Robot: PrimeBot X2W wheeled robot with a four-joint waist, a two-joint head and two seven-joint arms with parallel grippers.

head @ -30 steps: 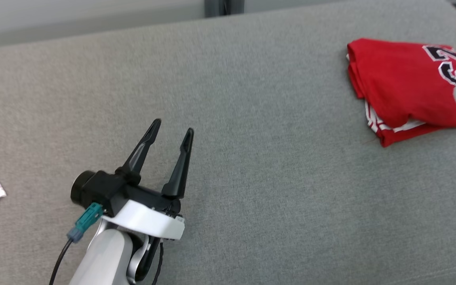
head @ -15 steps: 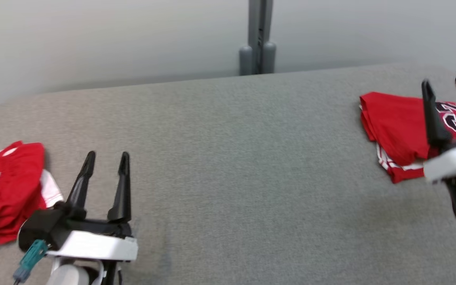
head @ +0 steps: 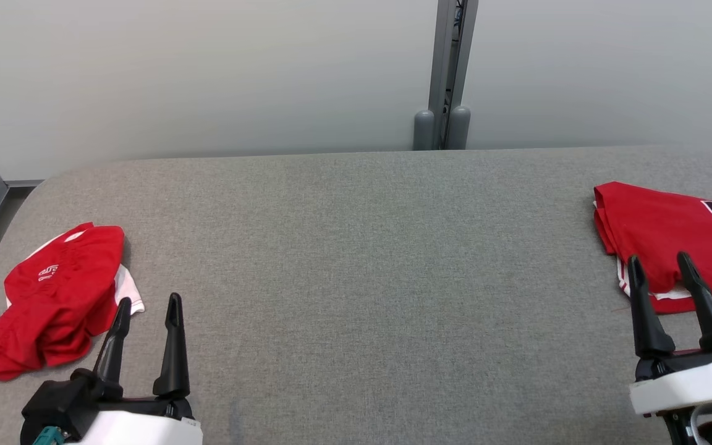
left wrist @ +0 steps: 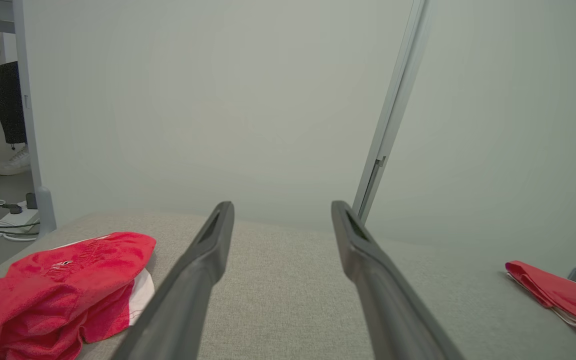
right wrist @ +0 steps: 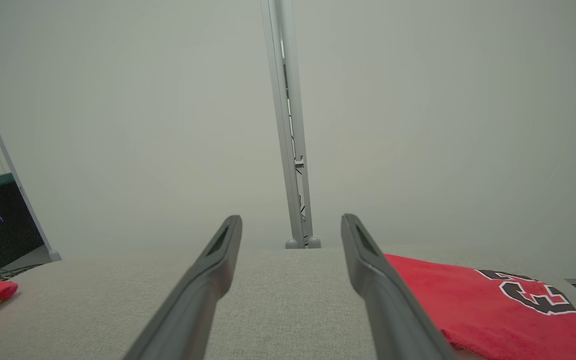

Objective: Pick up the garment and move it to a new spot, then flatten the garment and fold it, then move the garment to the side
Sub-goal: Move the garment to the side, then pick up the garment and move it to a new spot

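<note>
The red jersey (head: 671, 235) lies folded flat at the right edge of the grey table (head: 356, 278), with a black-and-white number on top and white striped trim along its near edge. The right gripper (head: 657, 259) is spread wide and empty, its tips over that near edge, probably not touching. A crumpled red-and-white garment (head: 53, 303) lies far left. The left gripper (head: 149, 301) is just beside it, also wide and empty.
</note>
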